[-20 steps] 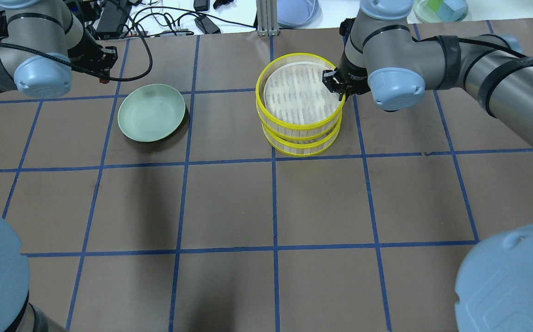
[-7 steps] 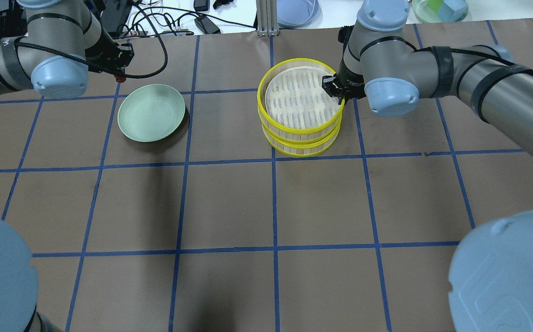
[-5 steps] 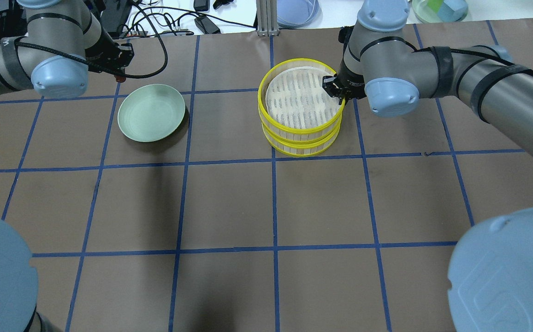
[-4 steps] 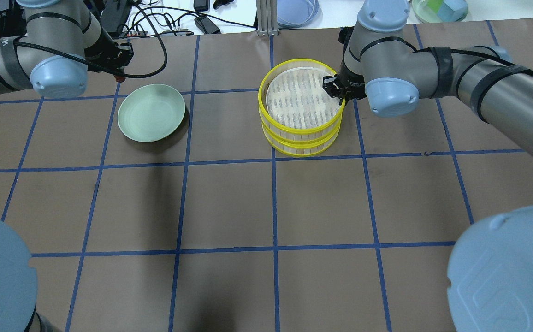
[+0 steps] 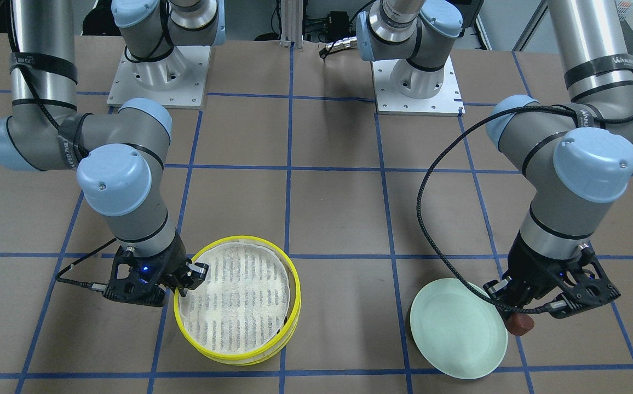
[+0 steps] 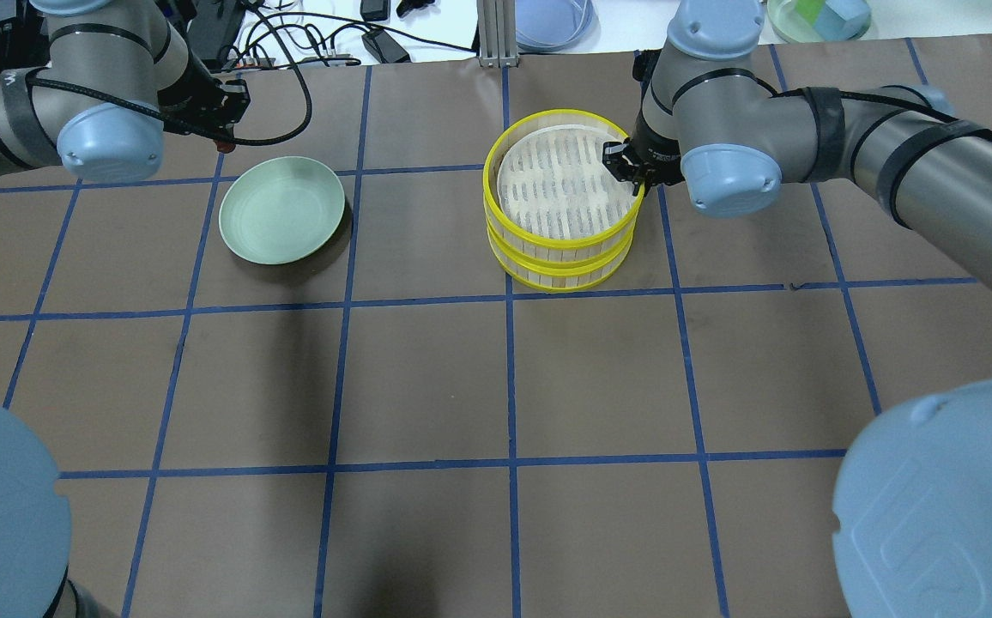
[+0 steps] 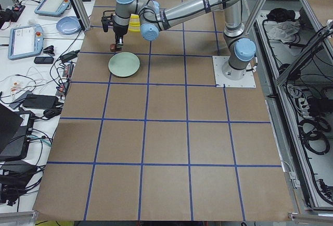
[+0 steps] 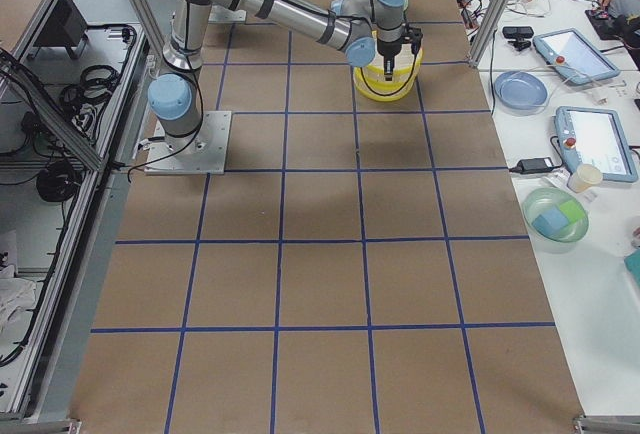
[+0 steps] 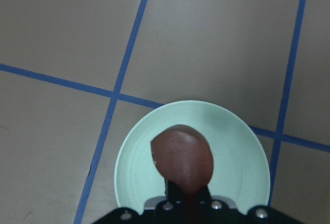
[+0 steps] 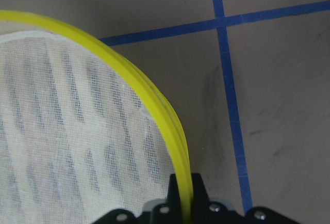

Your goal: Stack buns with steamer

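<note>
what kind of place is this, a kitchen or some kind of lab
Most likely a robotics lab workcell, not a kitchen: two robot arms bolted to metal base plates, a table papered brown with a blue tape grid, and teach pendants on a side bench.

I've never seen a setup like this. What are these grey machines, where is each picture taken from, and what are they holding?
These are two robot arms bolted to a brown table with blue grid lines, each ending in a two-finger gripper. Two pictures look down from above, one from behind the robot and one facing it. Two look along the table from its ends, and two come from cameras on the wrists. On the table stand a pale green plate and a yellow-rimmed steamer, its top tier over the lower tier. The left gripper holds a dark reddish-brown bun close to the plate. The right gripper pinches the top tier's rim.
</note>
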`<state>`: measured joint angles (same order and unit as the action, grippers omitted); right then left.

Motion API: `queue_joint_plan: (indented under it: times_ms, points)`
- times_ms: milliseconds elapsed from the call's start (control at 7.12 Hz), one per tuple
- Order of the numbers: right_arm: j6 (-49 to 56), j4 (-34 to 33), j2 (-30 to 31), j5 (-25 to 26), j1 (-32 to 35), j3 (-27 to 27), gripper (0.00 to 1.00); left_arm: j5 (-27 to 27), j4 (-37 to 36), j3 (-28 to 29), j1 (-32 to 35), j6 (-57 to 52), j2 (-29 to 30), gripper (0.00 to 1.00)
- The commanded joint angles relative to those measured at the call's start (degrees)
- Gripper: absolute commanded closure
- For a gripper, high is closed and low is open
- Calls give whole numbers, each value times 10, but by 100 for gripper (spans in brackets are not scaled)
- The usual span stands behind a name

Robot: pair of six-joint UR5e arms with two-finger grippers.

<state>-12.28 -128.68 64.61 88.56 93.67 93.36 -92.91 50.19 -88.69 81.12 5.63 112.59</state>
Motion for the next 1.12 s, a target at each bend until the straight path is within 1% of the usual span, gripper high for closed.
queue_joint_plan:
  times_ms: [0, 140, 281, 421, 561, 702, 842, 982]
  points:
    - [-4, 4, 0, -2, 0, 1, 79, 0, 0, 0, 0, 0, 2, 100]
    - [-3, 5, 0, 0, 0, 1, 67, 0, 0, 0, 0, 0, 2, 100]
    - [-4, 6, 0, 0, 0, 1, 58, 0, -1, 0, 0, 0, 2, 100]
    - [-5, 6, 1, 0, 0, 1, 41, 0, 0, 0, 0, 0, 2, 100]
    - [-5, 7, 1, 1, 0, 1, 36, 2, -1, 0, 0, 3, 0, 100]
    - [-5, 8, 1, 0, 0, 2, 31, 15, -1, 1, 0, 8, -8, 100]
    - [-5, 8, 3, 0, 0, 2, 8, 17, 0, 1, 1, 8, -11, 100]
    - [0, 8, 6, 0, 0, -4, 0, 17, 0, 2, 3, 9, -12, 100]
